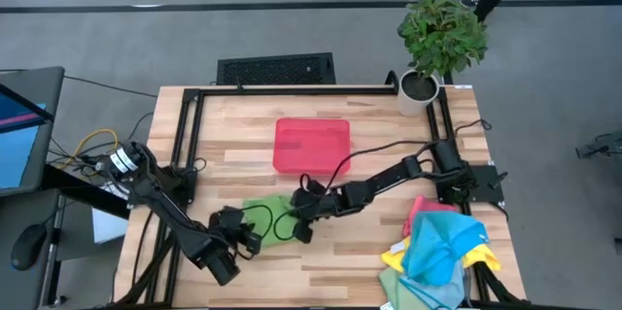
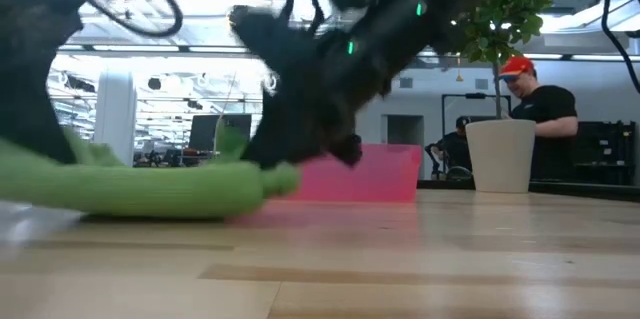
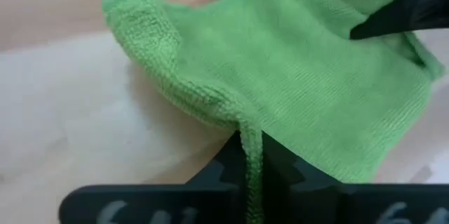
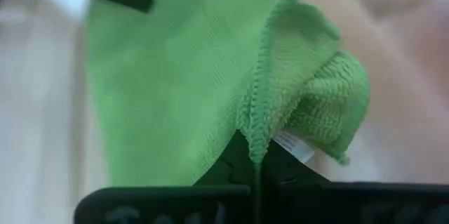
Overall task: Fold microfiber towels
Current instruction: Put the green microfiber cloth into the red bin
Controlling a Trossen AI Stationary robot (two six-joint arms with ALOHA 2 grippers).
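1. The left hand (image 3: 252, 155) pinches the near edge of the green towel (image 1: 267, 215) at the table's (image 1: 233, 135) front.
2. The right hand (image 4: 256, 155) pinches the towel's other edge, just beside the red tray (image 1: 311, 145).
3. A heap of blue, yellow and pink towels (image 1: 437, 257) lies at the front right corner.
4. A potted plant (image 1: 437, 43) stands at the far right corner.

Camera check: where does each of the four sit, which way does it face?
High: overhead, straight down on the table; both arms, red tray, towel pile.
Low: table height, level across; an arm over the green towel, person behind.
Left wrist: past the left hand shut on the towel edge.
Right wrist: right hand likewise.
Shared: all show the green towel.
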